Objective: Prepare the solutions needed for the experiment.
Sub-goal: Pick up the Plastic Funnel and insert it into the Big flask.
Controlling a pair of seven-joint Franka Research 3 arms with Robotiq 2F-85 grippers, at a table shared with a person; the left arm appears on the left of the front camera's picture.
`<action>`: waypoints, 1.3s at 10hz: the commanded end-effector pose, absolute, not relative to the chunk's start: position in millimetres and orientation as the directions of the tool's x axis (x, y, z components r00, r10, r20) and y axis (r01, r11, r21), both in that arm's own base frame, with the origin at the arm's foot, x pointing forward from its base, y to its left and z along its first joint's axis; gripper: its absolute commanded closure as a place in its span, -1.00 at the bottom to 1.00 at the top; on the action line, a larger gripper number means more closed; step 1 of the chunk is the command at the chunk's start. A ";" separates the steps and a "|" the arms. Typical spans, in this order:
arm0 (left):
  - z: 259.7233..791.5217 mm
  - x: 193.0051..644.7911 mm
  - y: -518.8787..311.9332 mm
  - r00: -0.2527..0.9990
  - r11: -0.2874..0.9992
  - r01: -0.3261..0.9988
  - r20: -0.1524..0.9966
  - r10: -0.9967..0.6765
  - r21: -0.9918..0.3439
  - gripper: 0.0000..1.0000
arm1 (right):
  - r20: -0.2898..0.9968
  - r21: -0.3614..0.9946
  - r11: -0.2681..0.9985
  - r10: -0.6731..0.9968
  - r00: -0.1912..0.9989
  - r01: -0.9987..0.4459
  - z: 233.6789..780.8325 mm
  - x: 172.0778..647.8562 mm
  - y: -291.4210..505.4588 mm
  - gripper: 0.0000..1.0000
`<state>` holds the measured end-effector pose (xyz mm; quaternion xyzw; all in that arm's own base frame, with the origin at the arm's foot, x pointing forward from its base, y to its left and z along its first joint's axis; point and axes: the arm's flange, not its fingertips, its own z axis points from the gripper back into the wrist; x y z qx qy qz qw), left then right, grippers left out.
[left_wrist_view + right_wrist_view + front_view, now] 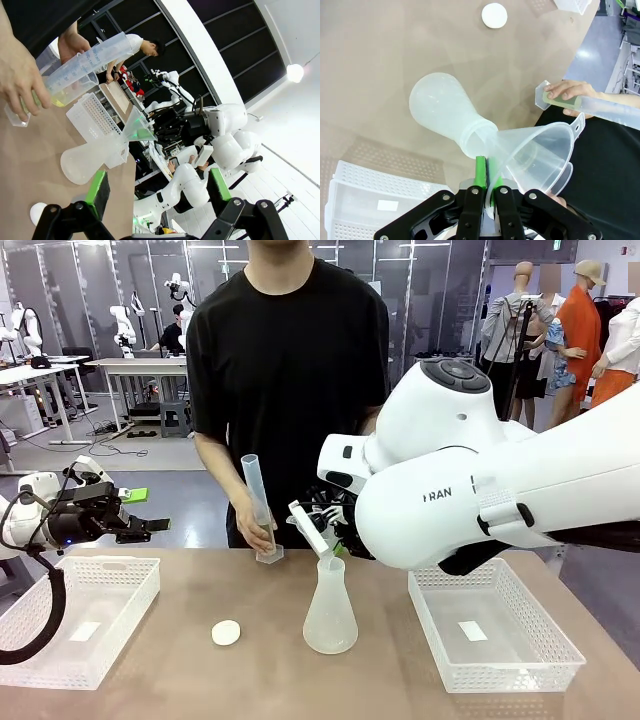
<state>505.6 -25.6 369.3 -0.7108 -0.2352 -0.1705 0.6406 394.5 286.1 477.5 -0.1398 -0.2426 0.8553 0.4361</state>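
A person's hand (250, 530) holds a clear graduated cylinder (258, 502) tilted, its base near the table. A little pale yellow-green solution (56, 99) lies at the cylinder's lower end (559, 102). A frosted conical flask (330, 612) stands mid-table with a clear funnel (535, 150) in its neck. My right gripper (487, 175) is shut on the funnel's rim and shows in the front view (335, 528) just above the flask. My left gripper (150, 526) hovers open over the left basket, its green pads (98, 186) wide apart and empty.
White mesh baskets sit at the left (80, 615) and the right (495, 632) of the table. A small white round disc (226, 633) lies left of the flask. The person stands at the far edge behind the cylinder.
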 end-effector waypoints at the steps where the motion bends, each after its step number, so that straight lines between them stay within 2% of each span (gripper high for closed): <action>1: 369.2 503.6 -26.5 0.829 -0.050 0.557 0.550 0.104 -0.829 -1.00 | 0.005 -0.541 -0.505 0.798 -0.603 -0.673 471.0 399.7 281.0 0.91; 4: 369.2 503.6 -26.5 0.829 -0.050 0.557 0.550 0.104 -0.829 -1.00 | 0.000 -0.528 -0.513 0.797 -0.604 -0.677 467.1 400.3 281.4 0.91; 7: 369.2 503.6 -26.5 0.829 -0.050 0.557 0.550 0.104 -0.829 -1.00 | 0.003 -0.525 -0.509 0.800 -0.600 -0.682 466.5 398.8 279.6 0.33; 9: 369.2 503.6 -26.5 0.829 -0.050 0.557 0.550 0.104 -0.829 -1.00 | 0.004 -0.521 -0.499 0.810 -0.587 -0.692 466.1 396.6 276.5 0.01; 13: 369.2 503.6 -26.5 0.829 -0.050 0.557 0.550 0.104 -0.829 -1.00 | -0.009 -0.516 -0.488 0.825 -0.566 -0.703 470.0 392.8 274.8 0.06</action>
